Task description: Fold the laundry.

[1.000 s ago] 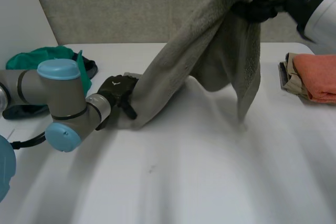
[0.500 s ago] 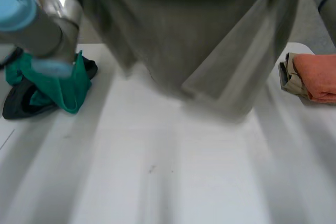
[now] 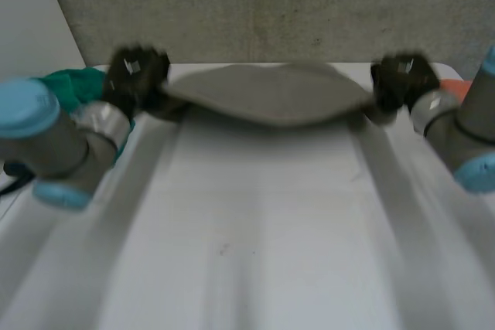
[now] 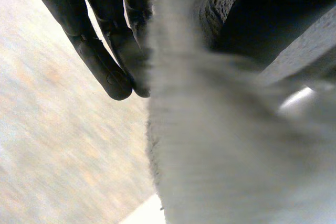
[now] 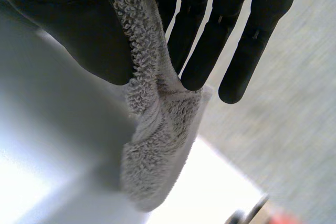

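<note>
Head view: grey towel (image 3: 267, 94) stretched between left robot hand (image 3: 135, 75) and right robot hand (image 3: 398, 83) over the far edge of the bench (image 3: 263, 229) (near side open). Wrist views show each pinching its towel end.

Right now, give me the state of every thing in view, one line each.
grey towel: stretched wide between both hands, middle sagging.
left hand: shut on one end of the towel, pinching it.
right hand: shut on the other end, pinching it.
green cloth: crumpled in a heap on the table, not folded.
</note>
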Available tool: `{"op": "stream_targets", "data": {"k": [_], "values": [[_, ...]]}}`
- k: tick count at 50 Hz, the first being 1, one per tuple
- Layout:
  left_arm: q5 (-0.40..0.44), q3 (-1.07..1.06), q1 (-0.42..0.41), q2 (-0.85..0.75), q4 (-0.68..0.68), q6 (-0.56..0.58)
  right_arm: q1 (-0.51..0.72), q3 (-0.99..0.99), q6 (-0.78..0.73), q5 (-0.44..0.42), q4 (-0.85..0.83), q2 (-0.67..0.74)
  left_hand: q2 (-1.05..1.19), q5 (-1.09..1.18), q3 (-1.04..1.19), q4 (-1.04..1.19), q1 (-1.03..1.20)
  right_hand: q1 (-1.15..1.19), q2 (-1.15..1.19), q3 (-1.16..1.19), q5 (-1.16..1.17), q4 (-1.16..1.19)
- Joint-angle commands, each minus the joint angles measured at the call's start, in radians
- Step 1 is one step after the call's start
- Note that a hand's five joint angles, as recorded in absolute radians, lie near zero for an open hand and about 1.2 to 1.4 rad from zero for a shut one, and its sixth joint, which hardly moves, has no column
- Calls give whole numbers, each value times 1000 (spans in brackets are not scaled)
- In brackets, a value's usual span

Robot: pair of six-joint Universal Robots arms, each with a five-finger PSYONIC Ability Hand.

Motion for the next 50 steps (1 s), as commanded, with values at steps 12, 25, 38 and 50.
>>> {"op": "stream_targets", "data": {"k": [12,25,38,50], "values": [[113,-302,63,22,-37,257,-53,114,-176,-42,262,-17,199,240,207,201,220,-392,-444,-465,-445,-471],[121,-284,63,42,-69,243,-93,59,-460,-174,301,77,199,240,207,201,220,-551,-603,-623,-603,-629],[107,-253,59,31,-79,228,-120,13,-534,-190,226,147,199,240,207,201,220,-492,-544,-565,-545,-571],[104,-256,65,19,-83,232,-114,-5,-560,-119,163,183,164,206,172,166,185,277,225,204,224,198]]}}
